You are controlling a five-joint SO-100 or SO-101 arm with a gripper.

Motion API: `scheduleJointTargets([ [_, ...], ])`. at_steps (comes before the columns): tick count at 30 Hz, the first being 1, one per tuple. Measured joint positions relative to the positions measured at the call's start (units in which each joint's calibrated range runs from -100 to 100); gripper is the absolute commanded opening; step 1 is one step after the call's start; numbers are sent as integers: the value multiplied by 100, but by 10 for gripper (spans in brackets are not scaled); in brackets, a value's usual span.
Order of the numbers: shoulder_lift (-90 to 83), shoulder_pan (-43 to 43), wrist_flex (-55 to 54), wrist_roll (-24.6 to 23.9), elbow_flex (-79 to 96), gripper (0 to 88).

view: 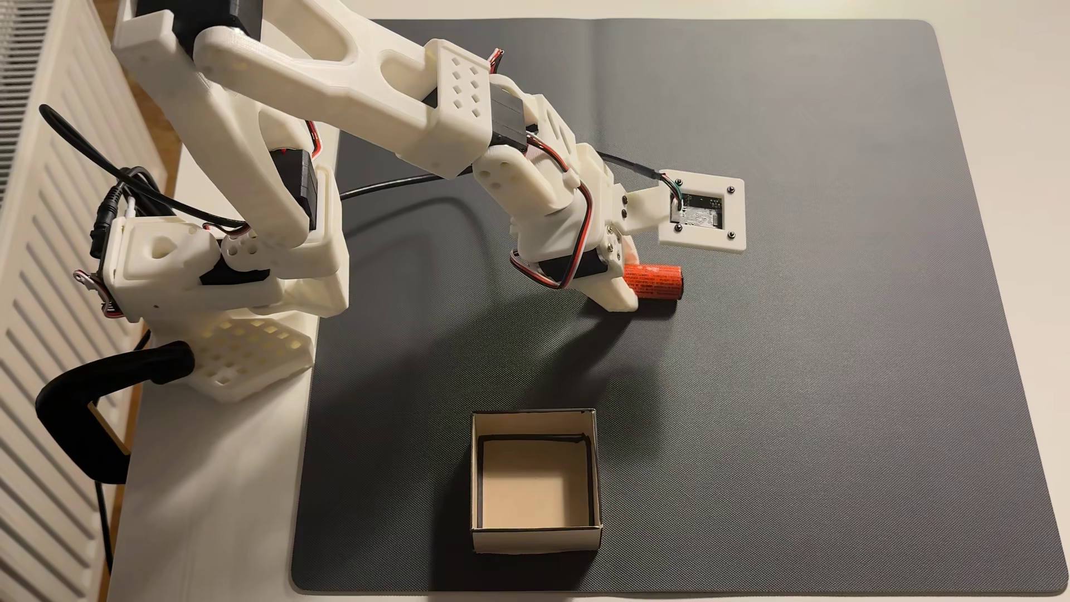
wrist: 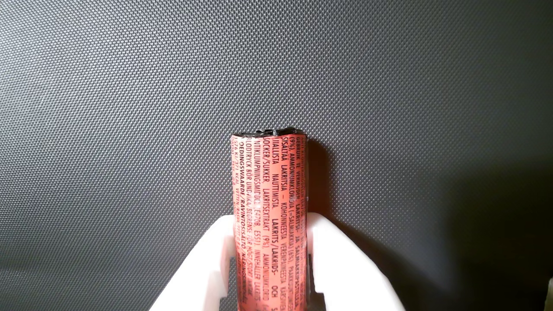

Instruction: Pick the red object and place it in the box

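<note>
The red object (wrist: 268,203) is an orange-red cylinder with fine dark print, its crimped dark end pointing away in the wrist view. It lies on the mat in the fixed view (view: 654,281), sticking out to the right of my gripper (view: 628,285). White fingers (wrist: 216,242) press against both of its sides, so my gripper (wrist: 270,220) is shut on it. The box (view: 535,538), pale cardboard with an open top and a tan inside, stands near the mat's front edge, well below the gripper in the fixed view, with nothing in it.
A dark textured mat (view: 810,405) covers the white table. The arm's base (view: 231,272) is clamped at the left edge by a black clamp (view: 87,405), with cables (view: 394,185) trailing onto the mat. A white radiator (view: 35,289) stands at far left.
</note>
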Motion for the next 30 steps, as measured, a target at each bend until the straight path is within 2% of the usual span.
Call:
scheduleJointTargets([
  [4,0,0,9,49,0,8],
  [7,-26,7,87,281,-82,8],
  [16,-1578,252,2487,480,-1551,8],
  [19,-2234,549,3261,718,-1898,8],
  [23,-3010,1069,3783,1025,-1962,7],
  [30,-3588,2331,3930,1468,-1560,13],
])
